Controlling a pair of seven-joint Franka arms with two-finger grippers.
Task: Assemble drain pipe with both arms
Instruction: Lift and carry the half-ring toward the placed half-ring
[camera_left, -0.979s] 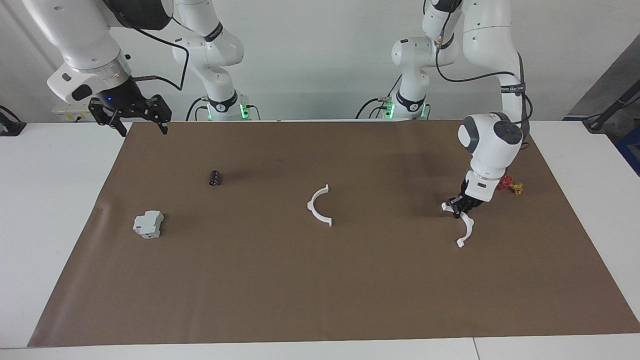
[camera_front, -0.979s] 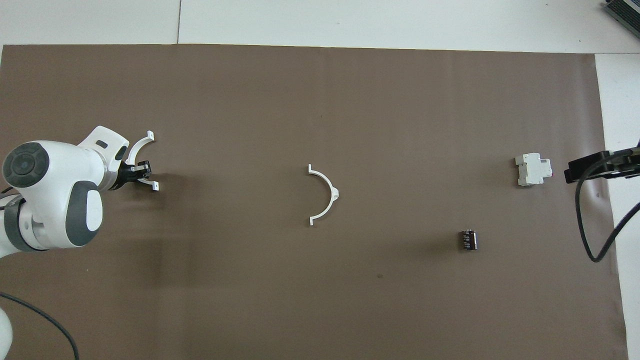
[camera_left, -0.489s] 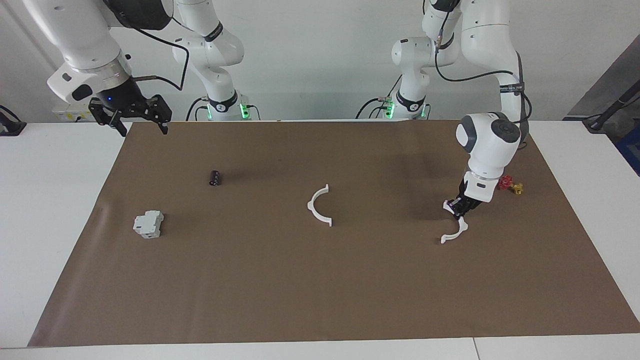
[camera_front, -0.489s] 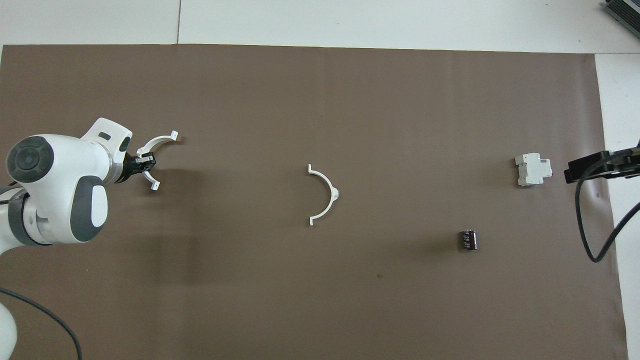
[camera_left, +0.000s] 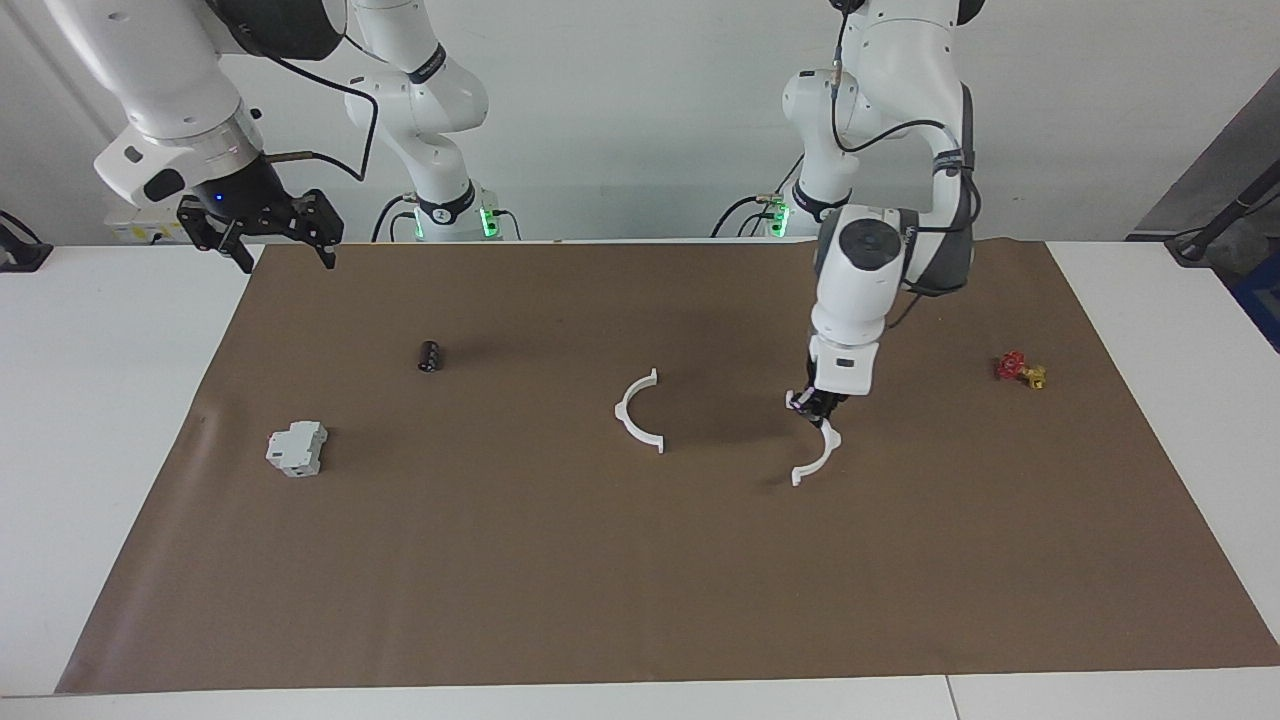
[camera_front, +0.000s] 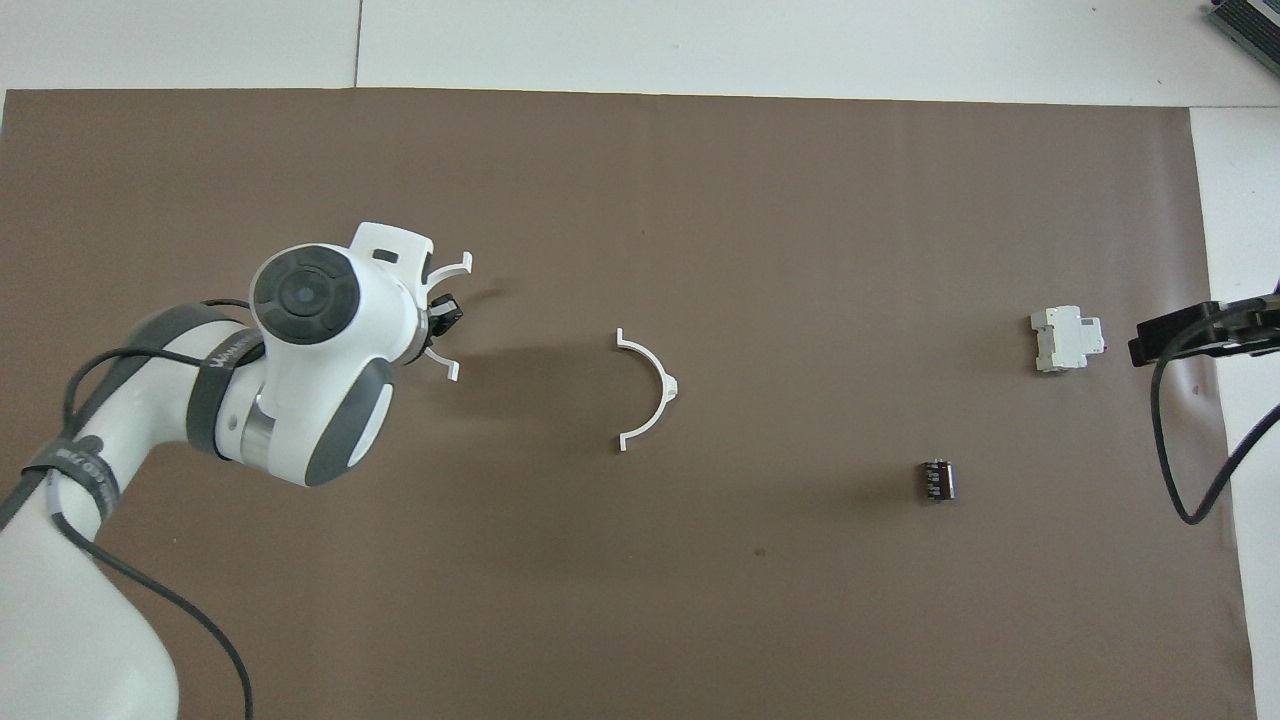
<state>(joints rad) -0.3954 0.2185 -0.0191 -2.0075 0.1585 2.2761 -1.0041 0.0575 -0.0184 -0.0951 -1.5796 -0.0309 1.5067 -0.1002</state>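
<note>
One white half-ring of the drain pipe (camera_left: 637, 412) (camera_front: 648, 392) lies flat at the middle of the brown mat. My left gripper (camera_left: 818, 405) (camera_front: 441, 318) is shut on the second half-ring (camera_left: 816, 456) (camera_front: 447, 268), which hangs from it just above the mat, beside the lying one toward the left arm's end. My right gripper (camera_left: 272, 232) hangs open with nothing in it, over the mat at the right arm's end, in line with the blocky box; only its tip (camera_front: 1200, 334) shows in the overhead view.
A grey-white blocky box (camera_left: 296, 448) (camera_front: 1066, 339) and a small dark cylinder (camera_left: 429, 356) (camera_front: 937, 479) sit toward the right arm's end. A small red-and-yellow valve (camera_left: 1020, 370) lies toward the left arm's end. The brown mat (camera_left: 640, 600) covers most of the table.
My left gripper has carried its half-ring from beside the red-and-yellow valve toward the middle of the mat, turning it on the way. The right arm has not moved.
</note>
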